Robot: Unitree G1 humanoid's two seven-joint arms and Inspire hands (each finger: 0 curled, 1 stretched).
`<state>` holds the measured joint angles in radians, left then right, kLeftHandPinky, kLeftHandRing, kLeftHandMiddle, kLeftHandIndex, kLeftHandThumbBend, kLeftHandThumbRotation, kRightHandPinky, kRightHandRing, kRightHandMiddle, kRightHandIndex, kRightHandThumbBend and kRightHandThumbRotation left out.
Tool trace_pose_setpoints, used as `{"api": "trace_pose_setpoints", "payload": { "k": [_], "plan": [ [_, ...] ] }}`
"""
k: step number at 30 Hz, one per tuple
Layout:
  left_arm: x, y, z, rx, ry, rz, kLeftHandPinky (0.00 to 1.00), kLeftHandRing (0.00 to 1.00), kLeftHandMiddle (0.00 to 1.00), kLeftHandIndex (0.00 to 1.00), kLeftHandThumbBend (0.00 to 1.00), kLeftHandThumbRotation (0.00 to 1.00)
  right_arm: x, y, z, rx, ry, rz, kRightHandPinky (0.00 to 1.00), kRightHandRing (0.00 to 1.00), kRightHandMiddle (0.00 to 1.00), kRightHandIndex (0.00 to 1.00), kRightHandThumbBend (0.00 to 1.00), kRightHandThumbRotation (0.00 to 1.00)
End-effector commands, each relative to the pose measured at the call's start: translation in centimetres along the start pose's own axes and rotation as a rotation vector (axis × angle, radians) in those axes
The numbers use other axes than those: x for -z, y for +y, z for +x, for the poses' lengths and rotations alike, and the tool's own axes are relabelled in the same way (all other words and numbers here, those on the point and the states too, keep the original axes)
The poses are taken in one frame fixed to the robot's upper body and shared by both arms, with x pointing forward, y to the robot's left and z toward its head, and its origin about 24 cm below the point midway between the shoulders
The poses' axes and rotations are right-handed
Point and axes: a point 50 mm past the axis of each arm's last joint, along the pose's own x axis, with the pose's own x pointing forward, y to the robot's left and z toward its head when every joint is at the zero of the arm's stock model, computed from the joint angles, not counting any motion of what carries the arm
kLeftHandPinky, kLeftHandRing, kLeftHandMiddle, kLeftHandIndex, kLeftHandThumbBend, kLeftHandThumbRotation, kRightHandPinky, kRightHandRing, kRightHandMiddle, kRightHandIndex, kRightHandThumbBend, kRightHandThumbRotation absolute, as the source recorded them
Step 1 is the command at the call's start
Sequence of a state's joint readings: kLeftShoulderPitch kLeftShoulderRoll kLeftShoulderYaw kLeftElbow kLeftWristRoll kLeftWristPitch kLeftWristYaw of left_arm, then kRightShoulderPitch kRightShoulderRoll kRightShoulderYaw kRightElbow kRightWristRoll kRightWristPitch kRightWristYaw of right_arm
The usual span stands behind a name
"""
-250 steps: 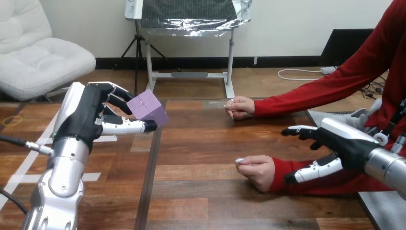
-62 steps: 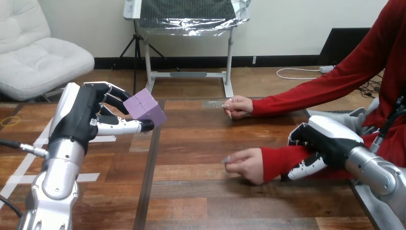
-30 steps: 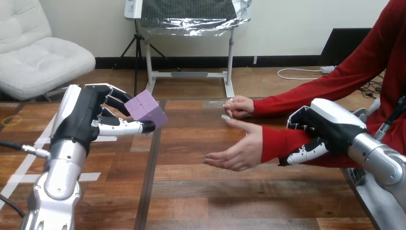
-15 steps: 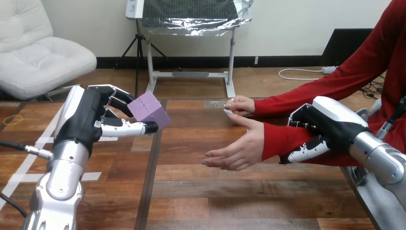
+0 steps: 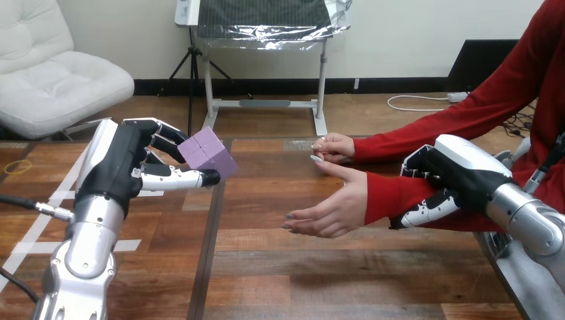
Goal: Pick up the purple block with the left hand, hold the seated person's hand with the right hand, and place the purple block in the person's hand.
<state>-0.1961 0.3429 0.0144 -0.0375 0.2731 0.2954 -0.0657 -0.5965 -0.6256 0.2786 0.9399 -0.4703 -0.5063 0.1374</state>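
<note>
My left hand (image 5: 123, 167) is raised above the table's left part, its fingers and thumb pinching the purple block (image 5: 206, 153). At the right, my right hand (image 5: 460, 179) is curled round the person's forearm, over the red sleeve (image 5: 393, 197) just behind the wrist. That nearer person's hand (image 5: 333, 207) is lifted off the table, thumb up and open, fingers pointing left toward the block. A gap of bare table separates the block from the open hand. The person's other hand (image 5: 331, 147) rests as a loose fist on the table farther back.
The wooden table (image 5: 280, 267) stretches across the view, with a dark seam (image 5: 208, 240) running front to back under the block. White tape strips (image 5: 40, 220) mark the table's left part. The person's arms come in from the right side.
Over eight seconds my right hand closed round the person's forearm, and the person's nearer hand rose and opened, thumb up. In the last half second nothing has visibly moved.
</note>
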Motion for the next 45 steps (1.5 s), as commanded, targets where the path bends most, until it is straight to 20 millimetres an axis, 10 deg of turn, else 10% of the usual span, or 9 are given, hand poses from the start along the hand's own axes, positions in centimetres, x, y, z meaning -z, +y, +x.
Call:
{"api": "trace_pose_setpoints", "payload": {
  "k": [1,45],
  "plan": [
    [-2.1,0.2,0.9,-0.028,-0.073,-0.001,0.20,0.28,0.36,0.44,0.67,0.00,-2.8,-3.8,1.2,0.113,-0.112,-0.030,0.28,0.32,0.37,0.37,0.76,0.17],
    [-3.5,-3.7,3.7,0.052,-0.125,-0.060,0.24,0.32,0.39,0.44,0.70,0.00,-6.1,-3.9,2.4,0.092,-0.192,-0.008,0.30,0.34,0.39,0.39,0.76,0.22]
  ]
}}
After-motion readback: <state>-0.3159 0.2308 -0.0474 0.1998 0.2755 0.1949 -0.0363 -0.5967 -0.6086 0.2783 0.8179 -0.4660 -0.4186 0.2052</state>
